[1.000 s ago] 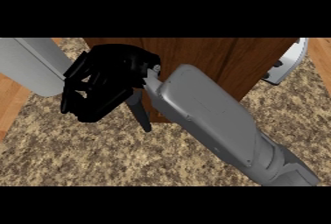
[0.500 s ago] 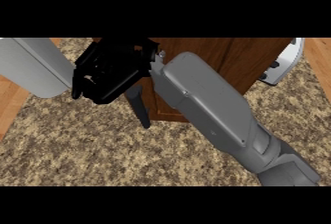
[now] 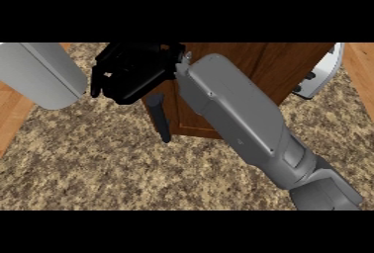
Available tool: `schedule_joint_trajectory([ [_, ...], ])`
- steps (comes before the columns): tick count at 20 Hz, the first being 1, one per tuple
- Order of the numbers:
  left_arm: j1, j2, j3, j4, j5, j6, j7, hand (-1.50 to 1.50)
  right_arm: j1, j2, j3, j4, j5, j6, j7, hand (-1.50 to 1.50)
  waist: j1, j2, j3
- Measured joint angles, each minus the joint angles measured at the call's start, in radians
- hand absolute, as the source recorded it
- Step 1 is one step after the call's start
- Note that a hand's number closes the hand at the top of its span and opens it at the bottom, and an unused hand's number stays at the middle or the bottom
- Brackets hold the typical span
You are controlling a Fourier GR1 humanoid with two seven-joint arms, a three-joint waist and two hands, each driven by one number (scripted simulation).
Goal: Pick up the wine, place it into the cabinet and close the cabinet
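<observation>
Right hand (image 3: 135,71) up against cabinet (image 3: 256,74) front beside dark handle (image 3: 159,118); fingers partly curled, nothing visibly held. Wine out of sight, can't tell where. Left hand not visible. Best push door flat, steady, till flush.

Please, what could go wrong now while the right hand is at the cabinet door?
The right hand is at the wooden cabinet, just above its dark handle; it might snag on that handle. The forearm hides much of the door, so whether it is shut cannot be checked. The wine is not visible.
</observation>
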Motion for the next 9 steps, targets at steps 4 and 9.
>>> schedule_joint_trajectory([
  [4,0.005,-0.009,0.004,-0.008,-0.013,0.001,0.011,-1.50,0.012,-0.004,0.003,-0.005,0.033,-0.012,-0.046,1.50,0.004,-0.004,-0.007],
  [9,-0.008,-0.009,0.011,-0.025,-0.024,0.007,0.026,-1.50,0.021,0.000,0.008,-0.017,0.056,-0.031,-0.090,1.50,-0.001,-0.003,-0.013],
])
